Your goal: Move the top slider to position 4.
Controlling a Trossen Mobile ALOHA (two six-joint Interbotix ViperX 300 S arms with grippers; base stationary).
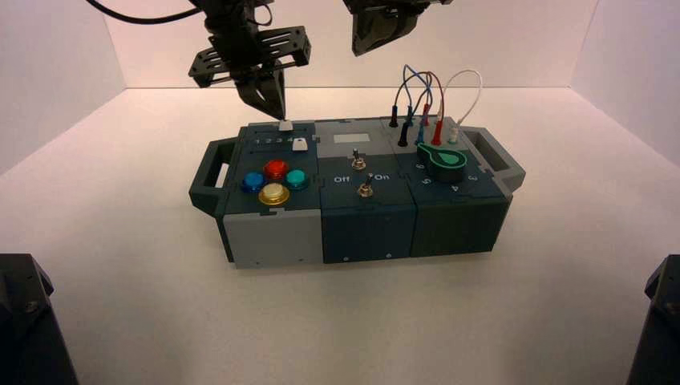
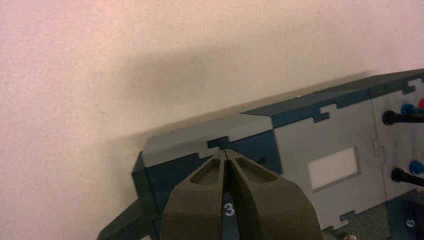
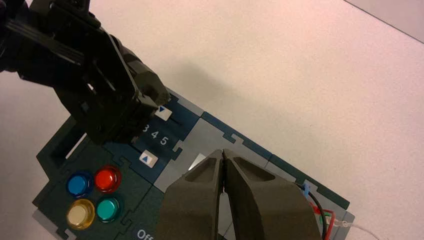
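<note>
Nudging looks like the plan: left gripper (image 2: 225,152), tips pressed together as a blunt poker, is right by the top slider (image 3: 163,113), which sits near the 4 (image 3: 154,134). Right gripper (image 3: 223,152), also closed, waits above the box (image 1: 337,130), leaving room.

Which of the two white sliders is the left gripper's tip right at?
The top slider, at the box's far edge; the left gripper is at it, while the bottom slider sits nearer the buttons.
</note>
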